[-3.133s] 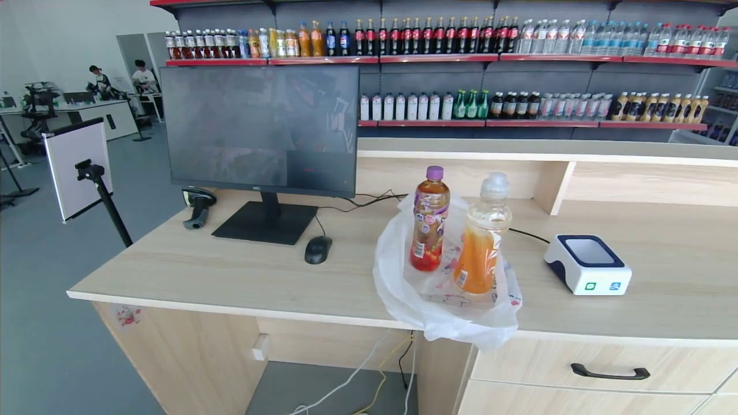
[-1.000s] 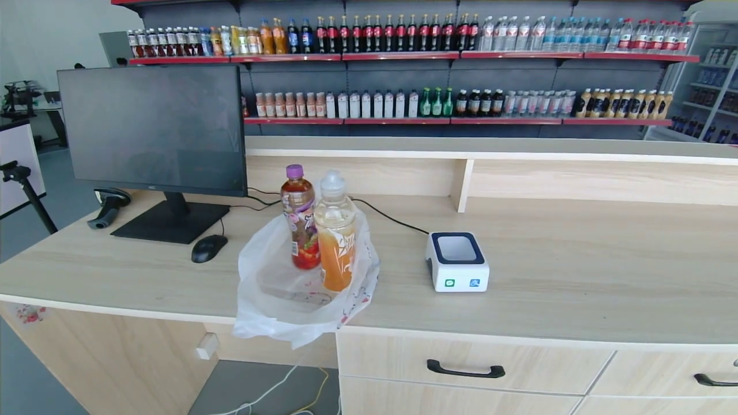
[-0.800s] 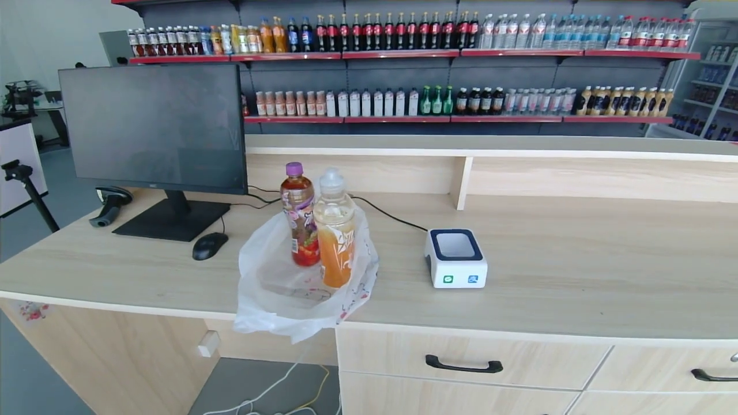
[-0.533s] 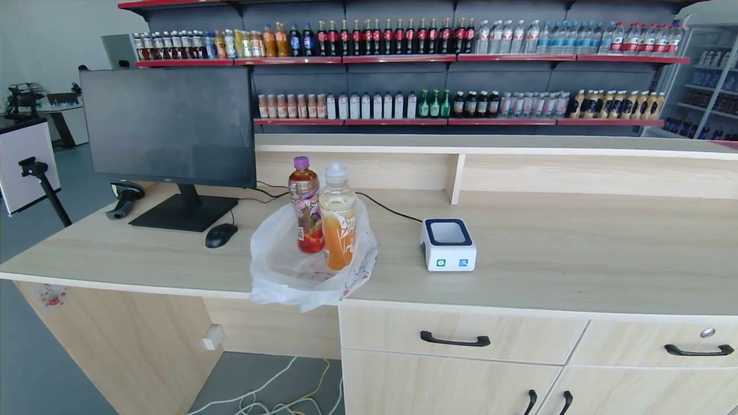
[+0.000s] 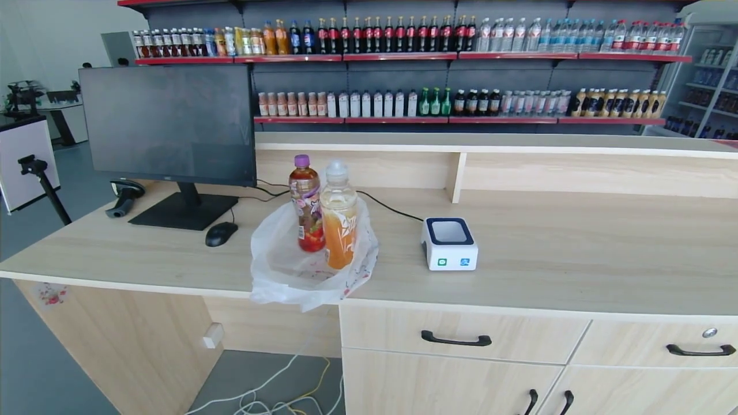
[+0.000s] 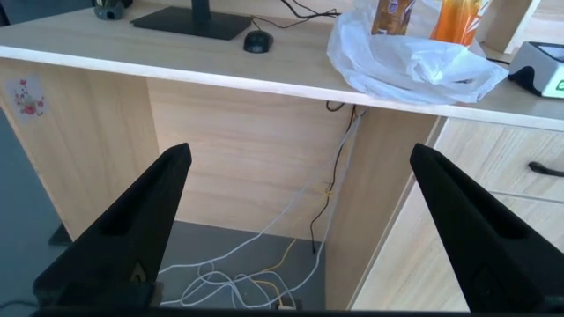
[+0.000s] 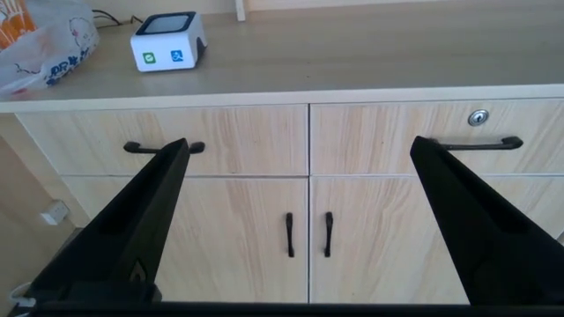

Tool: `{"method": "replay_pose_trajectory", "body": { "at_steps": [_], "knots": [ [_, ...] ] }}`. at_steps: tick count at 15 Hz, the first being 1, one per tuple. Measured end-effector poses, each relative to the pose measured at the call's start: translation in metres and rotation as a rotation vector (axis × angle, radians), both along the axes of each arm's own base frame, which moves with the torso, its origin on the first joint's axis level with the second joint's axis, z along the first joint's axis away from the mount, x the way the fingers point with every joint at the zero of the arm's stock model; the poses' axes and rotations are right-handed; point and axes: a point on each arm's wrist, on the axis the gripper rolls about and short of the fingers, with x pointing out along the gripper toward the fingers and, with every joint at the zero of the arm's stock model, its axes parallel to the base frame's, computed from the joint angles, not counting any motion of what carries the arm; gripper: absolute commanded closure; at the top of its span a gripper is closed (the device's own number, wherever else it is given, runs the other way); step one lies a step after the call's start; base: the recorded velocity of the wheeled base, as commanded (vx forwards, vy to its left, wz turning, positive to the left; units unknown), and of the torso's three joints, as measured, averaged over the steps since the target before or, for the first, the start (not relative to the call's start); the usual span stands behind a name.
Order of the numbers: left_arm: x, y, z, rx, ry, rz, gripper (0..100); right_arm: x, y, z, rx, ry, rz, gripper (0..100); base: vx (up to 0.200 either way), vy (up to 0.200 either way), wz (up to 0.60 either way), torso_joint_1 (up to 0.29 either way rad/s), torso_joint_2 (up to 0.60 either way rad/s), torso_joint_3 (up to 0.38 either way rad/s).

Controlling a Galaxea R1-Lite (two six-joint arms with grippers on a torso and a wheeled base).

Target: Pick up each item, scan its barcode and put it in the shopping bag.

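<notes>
Nothing on the bench has moved since earlier; only the whole robot has shifted. Two bottles stand upright, side by side, in one white shopping bag at the front edge: a purple-capped tea bottle and an orange juice bottle. One barcode scanner sits near, on their right. The left hand and right hand hang low before the bench, fingers spread wide.

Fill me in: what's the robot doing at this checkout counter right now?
Nothing is being handled at this moment. The left gripper and right gripper are both open and empty, held low in front of the counter. The purple-capped bottle and the orange drink bottle stand upright, side by side, in the open shopping bag. The barcode scanner sits on the counter to their right.
</notes>
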Motion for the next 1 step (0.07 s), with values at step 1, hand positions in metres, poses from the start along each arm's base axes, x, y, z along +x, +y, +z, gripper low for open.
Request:
{"method": "replay_pose_trajectory", "body": {
  "at_steps": [1],
  "knots": [
    [0.0, 0.0, 0.0, 0.0, 0.0, 0.0, 0, 0.0, 0.0, 0.0, 0.001, 0.0, 0.0, 0, 0.0, 0.0, 0.0, 0.0, 0.0, 0.0]
  ]
}}
